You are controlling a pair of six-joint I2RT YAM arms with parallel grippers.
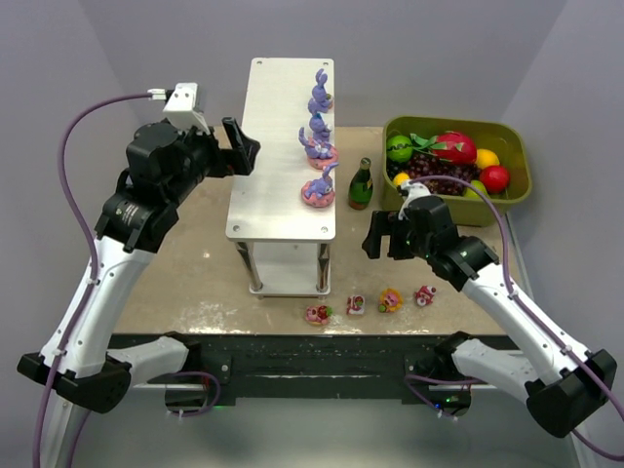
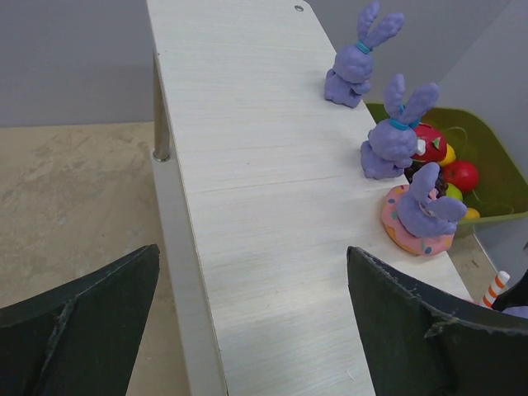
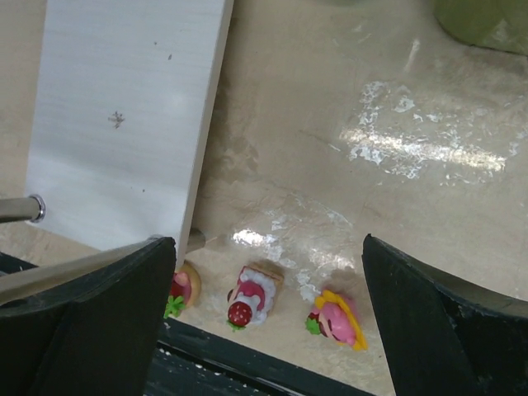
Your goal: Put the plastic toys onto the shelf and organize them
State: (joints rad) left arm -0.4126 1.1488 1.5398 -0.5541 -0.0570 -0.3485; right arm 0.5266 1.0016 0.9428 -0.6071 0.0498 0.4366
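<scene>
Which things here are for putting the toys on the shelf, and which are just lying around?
For the job: the shelf; four purple bunnies already on its top board; four small pieces, pink, red and yellow, on the table in front of it.
Just lying about: the dark green bottle; the olive-green bin; the fruits in it.

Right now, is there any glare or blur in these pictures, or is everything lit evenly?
Right wrist view: white glare patches on the glossy table, and the dark right fingers up close look soft. Left wrist view: the purple bunnies are fairly crisp, the left fingers fuzzy-edged. Top view: even light, no harsh shadows around the shelf.
</scene>
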